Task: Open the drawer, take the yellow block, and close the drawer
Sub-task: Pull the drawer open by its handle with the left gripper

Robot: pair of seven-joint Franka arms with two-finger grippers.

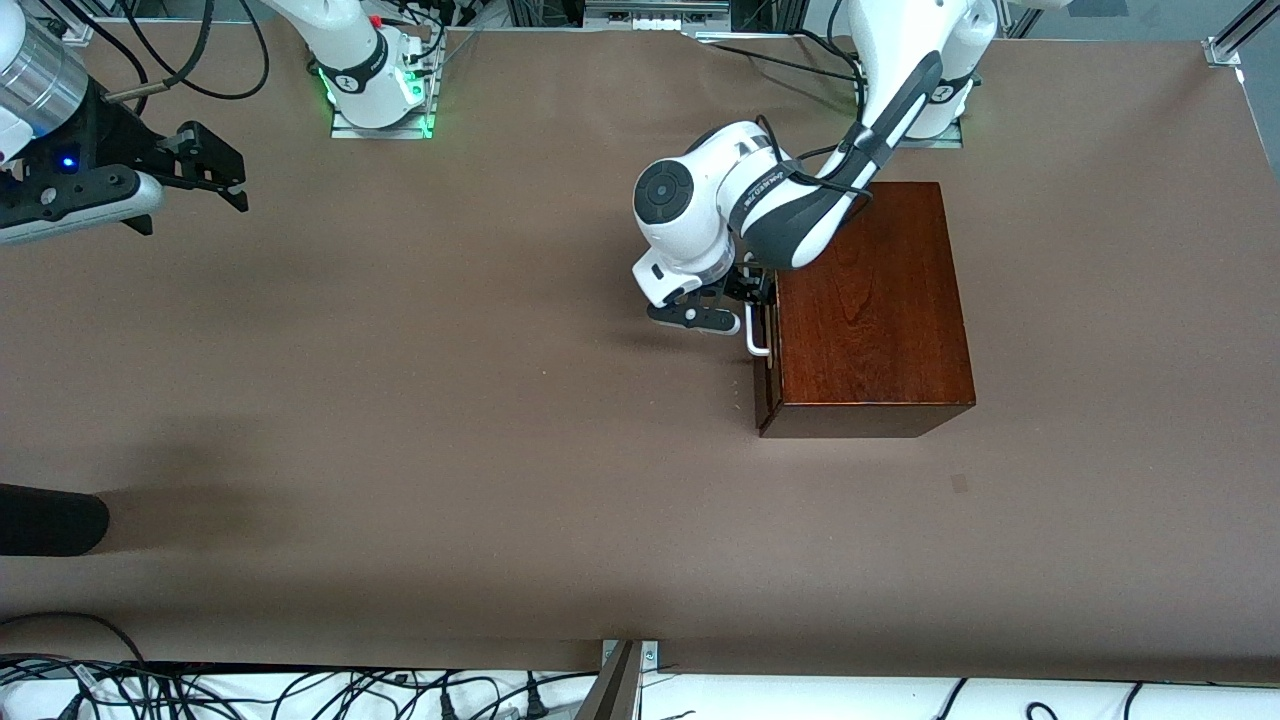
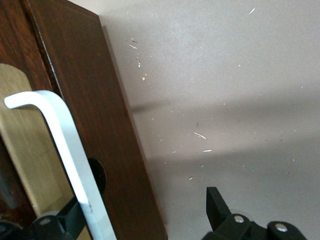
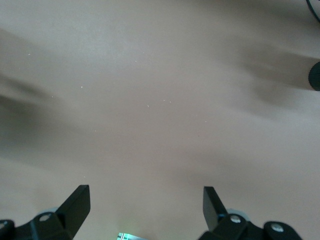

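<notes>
The dark reddish-brown wooden box (image 1: 870, 300) stands toward the left arm's end of the table. Its drawer (image 1: 768, 360) looks shut or nearly shut, with the white bar handle (image 1: 756, 338) on its front. My left gripper (image 1: 752, 300) is open at the handle. In the left wrist view the handle (image 2: 65, 150) and the dark drawer front (image 2: 110, 150) lie between the fingers (image 2: 216, 204) of the left gripper (image 2: 142, 212). The yellow block is hidden. My right gripper (image 1: 225, 180) waits open and empty over the table at the right arm's end, and it also shows in the right wrist view (image 3: 145, 200).
A dark rounded object (image 1: 50, 520) pokes over the table at the right arm's end, nearer to the front camera, and shows in the right wrist view (image 3: 315, 75). Cables (image 1: 300, 690) lie along the table's near edge.
</notes>
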